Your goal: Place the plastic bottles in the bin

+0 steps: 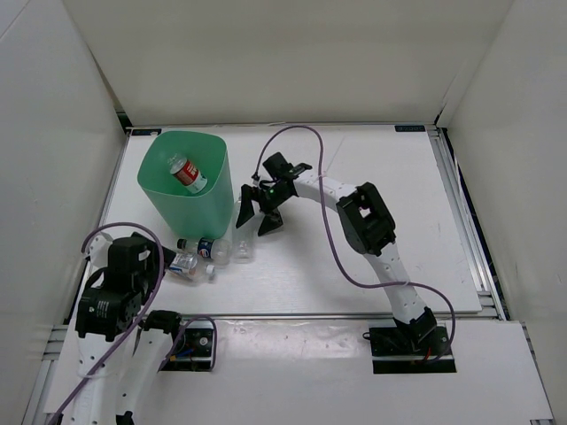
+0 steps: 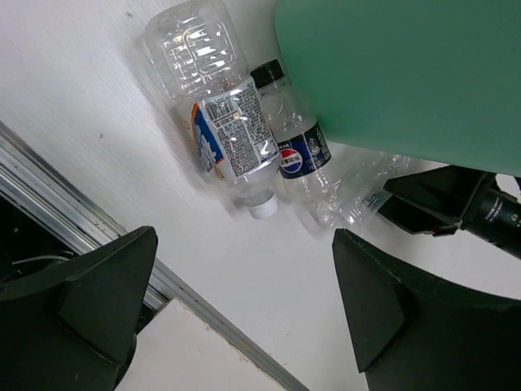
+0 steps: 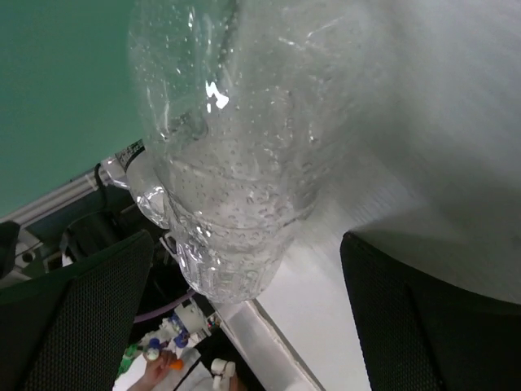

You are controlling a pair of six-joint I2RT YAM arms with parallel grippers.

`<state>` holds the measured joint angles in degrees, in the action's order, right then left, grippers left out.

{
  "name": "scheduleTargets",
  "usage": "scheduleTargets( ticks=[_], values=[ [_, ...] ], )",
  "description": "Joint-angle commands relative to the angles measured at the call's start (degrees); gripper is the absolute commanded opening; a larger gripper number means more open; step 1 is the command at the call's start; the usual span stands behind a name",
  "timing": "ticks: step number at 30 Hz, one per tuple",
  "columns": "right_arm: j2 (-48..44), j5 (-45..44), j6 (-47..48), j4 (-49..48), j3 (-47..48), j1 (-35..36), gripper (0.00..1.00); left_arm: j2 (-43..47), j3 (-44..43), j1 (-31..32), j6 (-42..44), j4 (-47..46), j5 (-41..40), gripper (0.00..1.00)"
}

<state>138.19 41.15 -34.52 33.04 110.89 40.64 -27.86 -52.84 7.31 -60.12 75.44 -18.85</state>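
Top: my right gripper (image 1: 258, 215) stands spread beside the bin (image 1: 213, 204), a red bottle (image 1: 188, 173) inside. Left wrist: my left gripper (image 2: 244, 318) gapes, three bottles (image 2: 232, 138) ahead. Right wrist: a clear bottle (image 3: 228, 163) looms just ahead; closing off-centre could squirt it away.

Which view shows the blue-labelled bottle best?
Left wrist: the blue-labelled bottle lies large and sharp beside the bin, logo readable. Top external shows it tiny. Right wrist is filled by a clear bottle; the blue one isn't visible.
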Motion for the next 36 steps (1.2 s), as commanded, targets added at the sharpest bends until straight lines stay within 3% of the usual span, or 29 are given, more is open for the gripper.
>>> scheduleTargets(
  ticks=[1, 2, 4, 6, 7, 8, 11, 15, 18, 25, 32, 36],
  values=[
    [1.11, -1.16, -0.46, -0.34, 2.83, -0.39, 1.00, 0.79, -0.86, 0.16, -0.53, 3.48, 0.39, 1.00],
    [1.64, -1.16, -0.98, -0.34, 2.84, -0.39, 1.00, 1.48, -0.86, 0.16, -0.53, 4.01, 0.39, 1.00],
    [1.64, -1.16, -0.98, -0.34, 1.71, -0.39, 0.87, 2.10, -0.86, 0.16, -0.53, 4.01, 0.92, 1.00],
    [-0.11, -1.16, -0.98, -0.34, -0.75, -0.39, 0.81, 3.24, -0.34, 0.16, -1.22, 4.54, 0.92, 1.00],
    [-1.16, -1.85, 0.23, -0.86, -2.07, -0.39, 0.76, 3.25, -0.33, 0.16, -1.75, 4.54, 0.92, 1.00],
    [-3.61, -1.86, 0.77, -0.87, -4.61, -0.39, 0.63, 3.86, 0.36, 0.16, -2.28, 4.54, 0.92, 1.00],
    [-8.72, -3.00, 2.00, -0.87, -7.87, -1.44, 0.50, 4.91, 1.50, 0.16, -4.04, 4.54, 0.39, 1.00],
    [-13.47, -3.62, 2.00, -0.87, -10.34, -3.11, 0.50, 5.62, 2.82, 0.16, -4.83, 3.14, -0.75, 1.00],
    [-15.22, -4.14, 1.48, -0.87, -9.73, -3.73, 0.34, 5.62, 3.44, 0.16, -4.83, 2.61, -0.75, 1.00],
    [-19.26, -5.55, 1.48, -0.87, -11.22, -5.48, 0.20, 5.09, 3.44, 0.16, -4.83, 1.90, -0.75, 1.00],
    [-29.19, -8.53, 2.00, -0.26, -11.75, -6.63, 0.13, 6.85, 2.92, 0.16, -4.83, 2.43, -1.89, 1.00],
    [-35.09, -10.29, -1.85, -0.25, -5.37, -7.24, 0.12, 6.85, 3.53, 0.16, -5.36, 2.43, -1.89, 1.00]
  ],
)
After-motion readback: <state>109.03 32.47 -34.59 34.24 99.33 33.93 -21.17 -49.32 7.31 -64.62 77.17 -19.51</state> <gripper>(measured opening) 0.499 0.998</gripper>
